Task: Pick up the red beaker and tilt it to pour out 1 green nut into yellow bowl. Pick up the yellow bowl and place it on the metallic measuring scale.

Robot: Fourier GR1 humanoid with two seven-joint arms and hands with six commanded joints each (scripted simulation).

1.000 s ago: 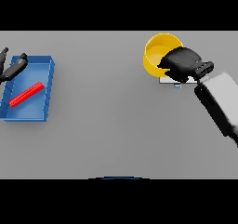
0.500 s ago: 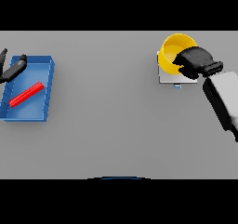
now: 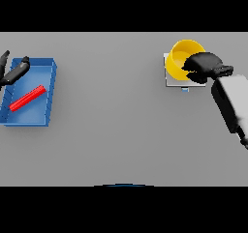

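Note:
The yellow bowl [image 3: 180, 58] is over the metallic measuring scale [image 3: 170, 80] at the far right of the table; whether it rests on the scale I cannot tell. My right hand [image 3: 203, 65] covers the bowl's right side, fingers curled over its rim. The red beaker [image 3: 27, 98] lies on its side inside a blue tray [image 3: 48, 96] at the left. My left hand [image 3: 12, 72] hangs over the tray's far left corner with fingers straight, holding nothing. No green nut shows.
The blue tray sits close to the table's left edge. A small blue mark [image 3: 184, 89] shows at the scale's front edge. My right forearm [image 3: 232, 104] crosses the table's right side.
My right hand has carried the yellow bowl to the right, over the scale. The left hand, tray and beaker have not moved.

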